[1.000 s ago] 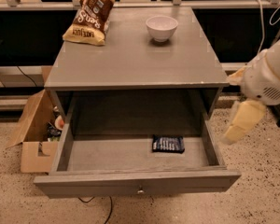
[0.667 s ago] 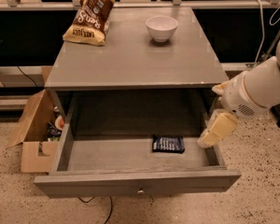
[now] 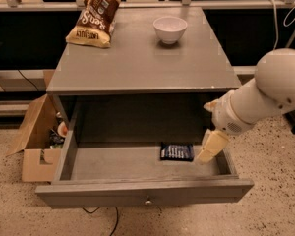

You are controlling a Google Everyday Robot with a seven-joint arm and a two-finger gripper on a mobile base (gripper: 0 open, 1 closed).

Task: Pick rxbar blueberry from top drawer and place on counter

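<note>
**Gripper [image 3: 209, 149] at the open top drawer [image 3: 142, 194], its tip just beside the rxbar blueberry [image 3: 176, 151].**
The cream-coloured gripper hangs from the white arm [image 3: 265, 95] at one end of the drawer, tip pointing down toward the drawer floor. The jaws stand wide open. The rxbar blueberry lies flat on the drawer floor, just beside the jaws on the side toward the drawer's middle. Contact between them cannot be judged. Above and behind the jaws is the table [image 3: 142, 63], bearing a white bowl [image 3: 170, 29] and, farther across, a brown-and-yellow snack bag [image 3: 94, 17]. Well apart from the jaws, beyond the drawer's opposite end, an open cardboard box [image 3: 37, 136] stands on the floor.
</note>
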